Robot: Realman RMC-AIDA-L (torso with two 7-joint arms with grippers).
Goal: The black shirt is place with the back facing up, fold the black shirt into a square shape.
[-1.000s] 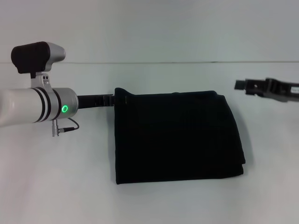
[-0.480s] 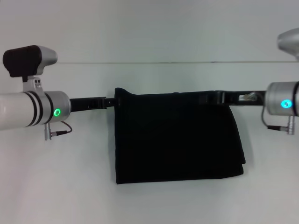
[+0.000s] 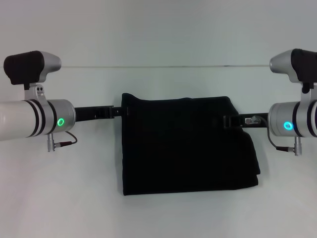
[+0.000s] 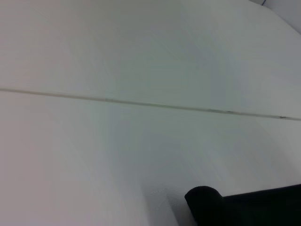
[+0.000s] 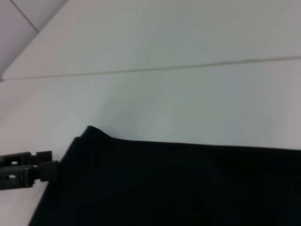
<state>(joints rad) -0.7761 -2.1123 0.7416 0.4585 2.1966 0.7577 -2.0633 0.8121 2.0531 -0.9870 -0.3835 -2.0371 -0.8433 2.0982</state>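
Both end effector tips against black shirt (image 3: 185,148)

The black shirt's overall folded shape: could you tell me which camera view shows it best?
The head view: the whole black shirt lies there as a rough rectangle between the left hand and right hand. The right wrist view shows only its far edge, the left wrist view just one corner.
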